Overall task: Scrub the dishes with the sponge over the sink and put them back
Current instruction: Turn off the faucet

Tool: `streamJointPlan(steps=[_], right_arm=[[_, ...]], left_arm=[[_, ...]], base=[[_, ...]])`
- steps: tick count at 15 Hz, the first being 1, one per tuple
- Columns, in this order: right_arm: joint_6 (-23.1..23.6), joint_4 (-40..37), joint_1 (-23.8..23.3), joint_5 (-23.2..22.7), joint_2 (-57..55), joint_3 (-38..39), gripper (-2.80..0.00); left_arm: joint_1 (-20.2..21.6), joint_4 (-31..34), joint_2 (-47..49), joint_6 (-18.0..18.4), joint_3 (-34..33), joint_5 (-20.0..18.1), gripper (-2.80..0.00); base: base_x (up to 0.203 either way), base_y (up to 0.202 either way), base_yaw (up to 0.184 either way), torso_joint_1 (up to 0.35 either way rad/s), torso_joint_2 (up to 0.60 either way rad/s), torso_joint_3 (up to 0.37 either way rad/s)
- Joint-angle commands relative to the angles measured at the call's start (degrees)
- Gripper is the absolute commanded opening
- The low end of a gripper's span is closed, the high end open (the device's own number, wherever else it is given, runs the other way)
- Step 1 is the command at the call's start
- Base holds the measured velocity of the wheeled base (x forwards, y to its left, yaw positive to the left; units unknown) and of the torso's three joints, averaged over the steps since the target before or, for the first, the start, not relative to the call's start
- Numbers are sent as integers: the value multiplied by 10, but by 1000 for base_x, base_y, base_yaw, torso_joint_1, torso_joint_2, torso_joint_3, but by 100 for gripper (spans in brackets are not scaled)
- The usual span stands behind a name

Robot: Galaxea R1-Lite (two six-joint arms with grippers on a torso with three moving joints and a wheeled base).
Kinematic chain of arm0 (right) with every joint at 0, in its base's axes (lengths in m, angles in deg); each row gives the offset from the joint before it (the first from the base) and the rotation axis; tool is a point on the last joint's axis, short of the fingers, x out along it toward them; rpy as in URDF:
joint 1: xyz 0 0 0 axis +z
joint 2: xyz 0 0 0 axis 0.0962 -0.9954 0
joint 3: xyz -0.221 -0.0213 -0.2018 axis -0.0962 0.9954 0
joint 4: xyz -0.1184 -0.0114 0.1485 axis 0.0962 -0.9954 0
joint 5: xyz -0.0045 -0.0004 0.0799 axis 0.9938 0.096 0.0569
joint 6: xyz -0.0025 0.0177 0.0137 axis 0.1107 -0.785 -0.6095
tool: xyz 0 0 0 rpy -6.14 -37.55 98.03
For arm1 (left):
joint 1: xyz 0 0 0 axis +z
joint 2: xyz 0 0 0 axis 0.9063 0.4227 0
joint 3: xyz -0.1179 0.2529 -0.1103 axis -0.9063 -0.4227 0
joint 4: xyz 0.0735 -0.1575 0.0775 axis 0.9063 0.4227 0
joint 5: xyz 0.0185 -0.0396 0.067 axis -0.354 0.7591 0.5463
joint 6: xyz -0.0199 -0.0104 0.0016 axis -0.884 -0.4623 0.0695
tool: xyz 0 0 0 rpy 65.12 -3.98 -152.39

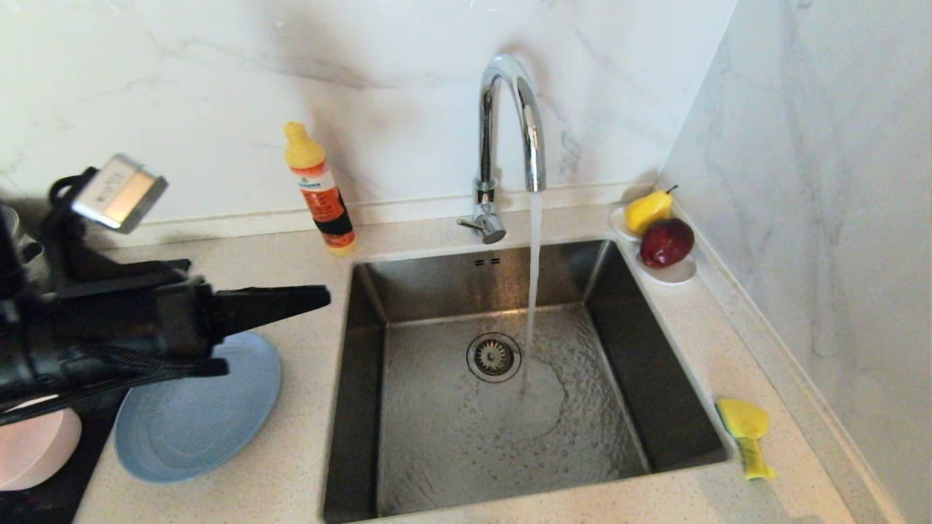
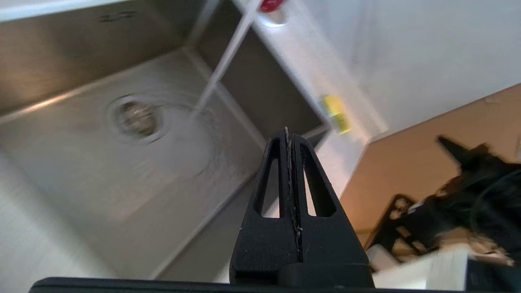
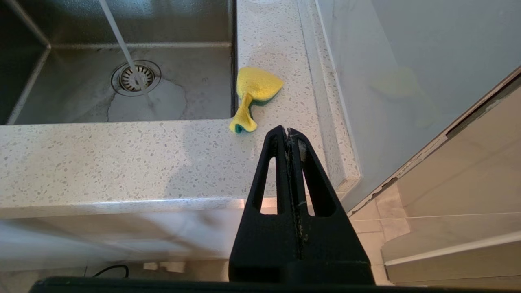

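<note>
The sponge (image 1: 747, 435) lies on the counter (image 1: 692, 502) at the right front corner of the sink (image 1: 357, 407), just beside the rim, pinched at its waist with the green scouring side underneath; that spot keeps it within the right arm's reach and close to the water. The slate-blue plate (image 1: 211, 422) rests flat on the counter to the left of the basin, with a pale pink bowl (image 1: 33, 447) at its far left, partly hidden by the arm; the teal bowl cannot be seen. Dishes on one side and sponge on the other suggest a split of work: one arm to hold a dish, the other to scrub. Water already runs from the tap (image 1: 513, 124) onto the basin floor beside the drain (image 1: 494, 356), so washing can be done over the sink. The left gripper (image 1: 320, 297) hangs above the plate, pointing toward the basin, its jaws pressed together and holding nothing. The right gripper (image 3: 288, 132) sits low off the counter's front edge, aimed at the sponge, jaws likewise pressed together and empty. Behind, a soap bottle (image 1: 320, 193) and a white saucer (image 1: 673, 273) bearing a pear (image 1: 648, 209) and a red fruit (image 1: 666, 242) stand out of the way.
</note>
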Motion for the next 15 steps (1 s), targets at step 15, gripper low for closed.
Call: streamJointPlan(steps=[15], right_arm=[[0, 0, 0, 0, -1, 0, -280]], left_arm=[[-98, -362, 454, -146, 177, 65, -280]], base=[[0, 0, 0, 0, 0, 0]])
